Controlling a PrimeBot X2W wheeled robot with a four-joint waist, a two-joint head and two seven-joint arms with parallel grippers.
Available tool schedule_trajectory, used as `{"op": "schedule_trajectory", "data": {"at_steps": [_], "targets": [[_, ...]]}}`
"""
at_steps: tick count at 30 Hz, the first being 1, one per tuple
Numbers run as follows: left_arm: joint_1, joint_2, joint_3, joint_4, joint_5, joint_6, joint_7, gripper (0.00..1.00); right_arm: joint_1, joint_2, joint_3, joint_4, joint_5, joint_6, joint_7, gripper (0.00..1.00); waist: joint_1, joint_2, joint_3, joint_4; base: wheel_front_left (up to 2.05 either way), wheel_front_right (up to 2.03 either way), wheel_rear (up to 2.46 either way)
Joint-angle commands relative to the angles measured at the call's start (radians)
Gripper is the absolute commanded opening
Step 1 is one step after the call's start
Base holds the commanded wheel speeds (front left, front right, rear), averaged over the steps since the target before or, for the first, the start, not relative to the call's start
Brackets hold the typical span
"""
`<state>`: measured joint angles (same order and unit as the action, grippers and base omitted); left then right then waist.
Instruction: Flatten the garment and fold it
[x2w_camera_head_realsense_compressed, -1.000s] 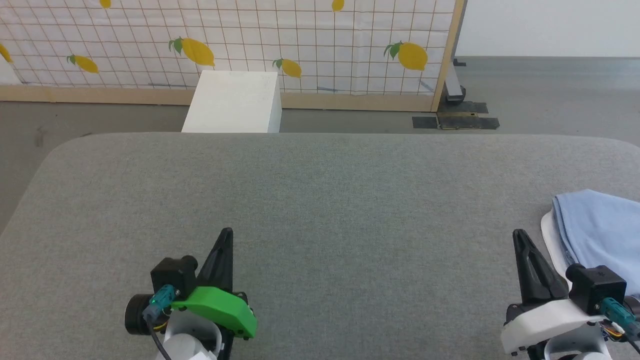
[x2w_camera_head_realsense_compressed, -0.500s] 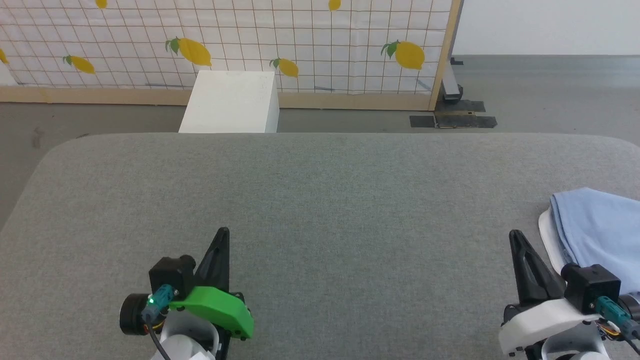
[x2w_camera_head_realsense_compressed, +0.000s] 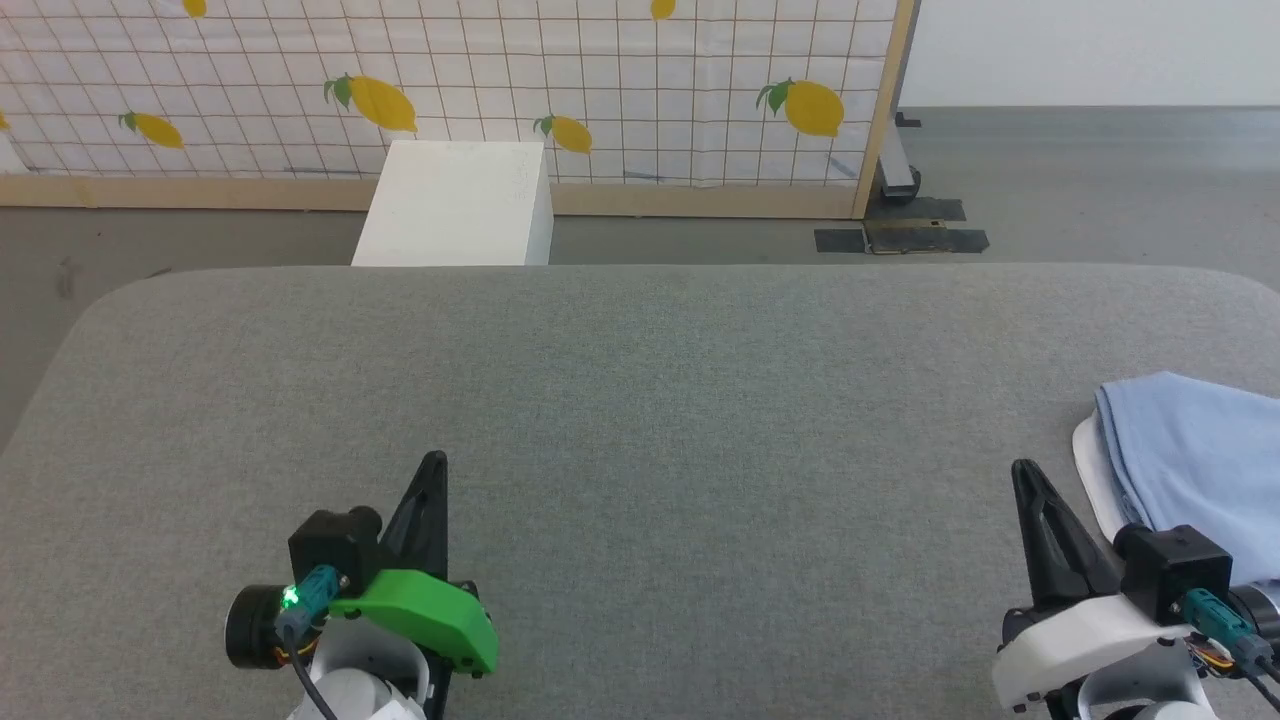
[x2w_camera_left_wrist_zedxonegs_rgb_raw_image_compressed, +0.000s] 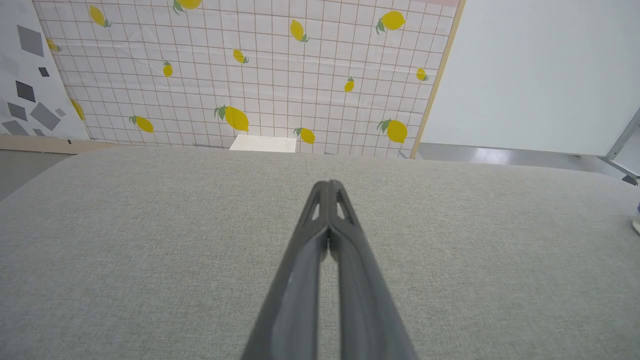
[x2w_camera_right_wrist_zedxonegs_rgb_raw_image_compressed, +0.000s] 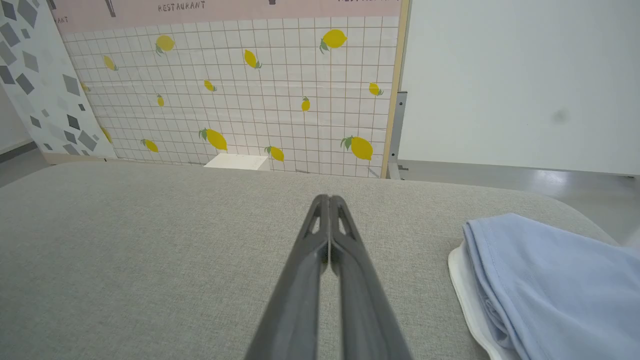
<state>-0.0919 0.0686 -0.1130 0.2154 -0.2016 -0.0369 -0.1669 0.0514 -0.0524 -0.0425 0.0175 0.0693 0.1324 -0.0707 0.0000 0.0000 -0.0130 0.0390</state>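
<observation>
The garment (x2w_camera_head_realsense_compressed: 1195, 450), a light blue knit T-shirt with a white edge showing, lies bunched at the right edge of the grey table (x2w_camera_head_realsense_compressed: 640, 400). In the right wrist view the garment (x2w_camera_right_wrist_zedxonegs_rgb_raw_image_compressed: 550, 285) sits to the right of my fingers. My right gripper (x2w_camera_head_realsense_compressed: 1020, 470) is shut and empty, just left of the garment and apart from it; its tips (x2w_camera_right_wrist_zedxonegs_rgb_raw_image_compressed: 329, 199) are pressed together. My left gripper (x2w_camera_head_realsense_compressed: 435, 460) hovers shut over bare table at the lower left, with nothing held, its tips (x2w_camera_left_wrist_zedxonegs_rgb_raw_image_compressed: 329, 184) closed.
A white box (x2w_camera_head_realsense_compressed: 455, 205) stands on the floor beyond the table's far edge. Behind it is a lemon-patterned panel (x2w_camera_head_realsense_compressed: 600, 90) with a wooden frame. A dark metal base (x2w_camera_head_realsense_compressed: 905, 235) lies on the floor at the back right.
The head camera has shifted slightly, so the whole picture slides left. Both grippers stay shut and the garment has not moved.
</observation>
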Motion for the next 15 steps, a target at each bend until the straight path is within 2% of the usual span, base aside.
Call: {"op": "schedule_trajectory", "data": {"at_steps": [1, 15], "targets": [[0.017, -0.004, 0.005, -0.01, 0.018, 0.007, 0.009, 0.0, -0.016, 0.001, 0.002, -0.005, -0.008, -0.001, 0.004, 0.0, 0.0, 0.0, 0.0, -0.001, 0.0, 0.0, 0.0], [0.03, -0.007, 0.024, -0.046, 0.05, 0.012, 0.036, 0.0, -0.023, 0.001, 0.009, -0.007, -0.018, -0.001, 0.015, 0.0, 0.0, 0.0, 0.002, -0.007, 0.0, 0.0, 0.0]]}}
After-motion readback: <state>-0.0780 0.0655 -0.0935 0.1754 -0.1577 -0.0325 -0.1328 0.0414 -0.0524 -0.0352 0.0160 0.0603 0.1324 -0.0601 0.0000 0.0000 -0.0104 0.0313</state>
